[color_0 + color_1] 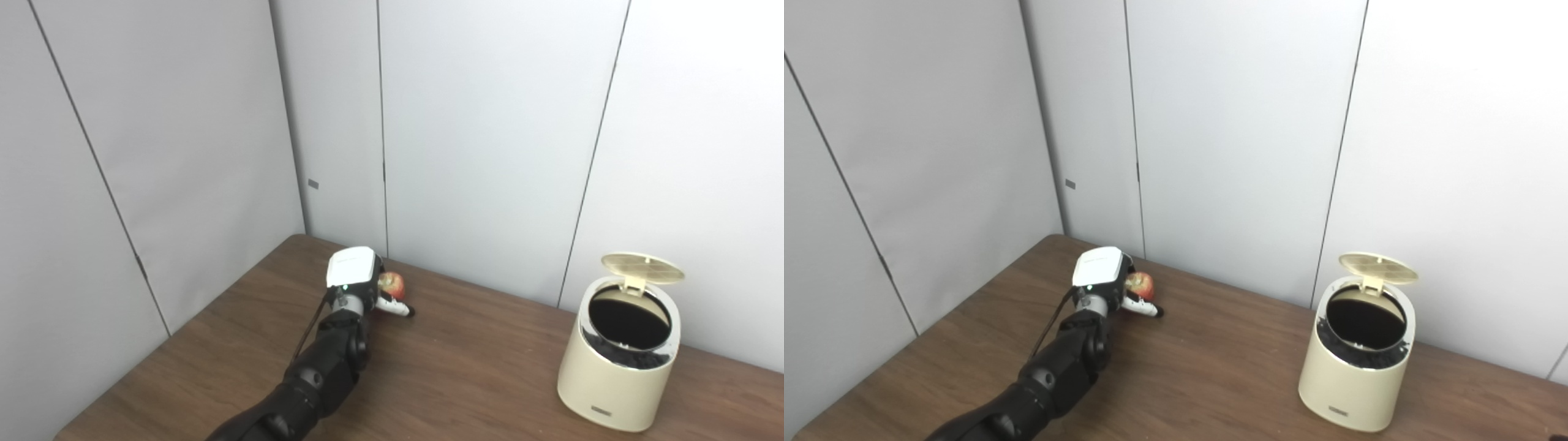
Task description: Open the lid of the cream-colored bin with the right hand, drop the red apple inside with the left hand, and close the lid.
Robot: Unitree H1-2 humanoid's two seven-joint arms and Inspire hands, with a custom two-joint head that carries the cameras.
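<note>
Black jointed left arm (318, 373), thin black cable alongside, white-backed robot hand (358, 278), white finger with black tip

On the one brown table (478, 367) there is one red apple (394, 283), one cream-colored bin (618, 367) with its one lid (643, 267) (raised at the back) and one hand (358, 275) in view — the left, on one dark arm (318, 373).
</note>
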